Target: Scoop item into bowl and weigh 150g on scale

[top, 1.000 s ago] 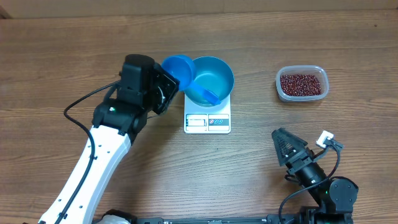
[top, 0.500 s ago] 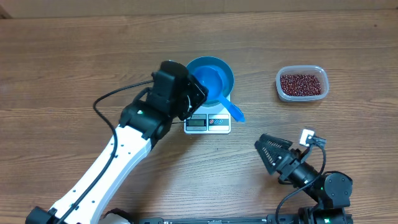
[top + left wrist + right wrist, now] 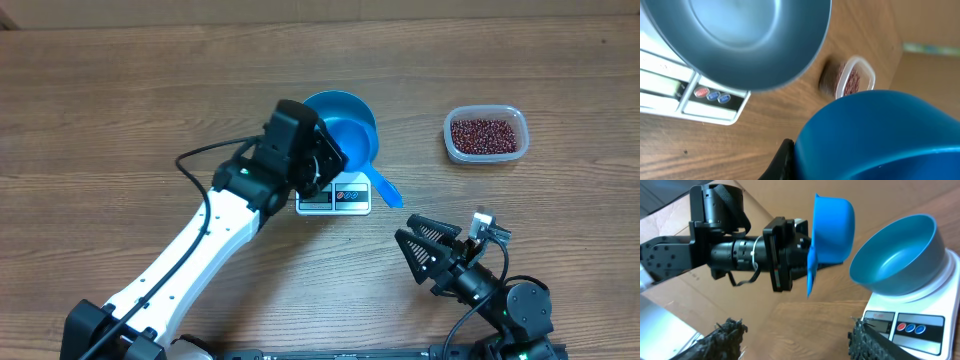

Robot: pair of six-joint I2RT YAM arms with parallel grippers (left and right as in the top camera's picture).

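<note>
Fingers of the left gripper (image 3: 320, 162) pinch the scoop (image 3: 832, 227), by its rim I think, holding it tipped near the empty bowl (image 3: 345, 108), which sits on the scale (image 3: 334, 198) for weighing. The right gripper (image 3: 428, 256), low right, has spread fingers holding nothing. The beans (image 3: 485, 135) sit in their tub (image 3: 448, 140), upper right, not yet scooped.

left gripper (image 3: 802, 250) clamped the blue measuring scoop (image 3: 832, 227), tipped on its side, just beside the bowl (image 3: 900, 260) on the scale (image 3: 910, 325). right gripper (image 3: 796, 330) jaws stood apart.
</note>
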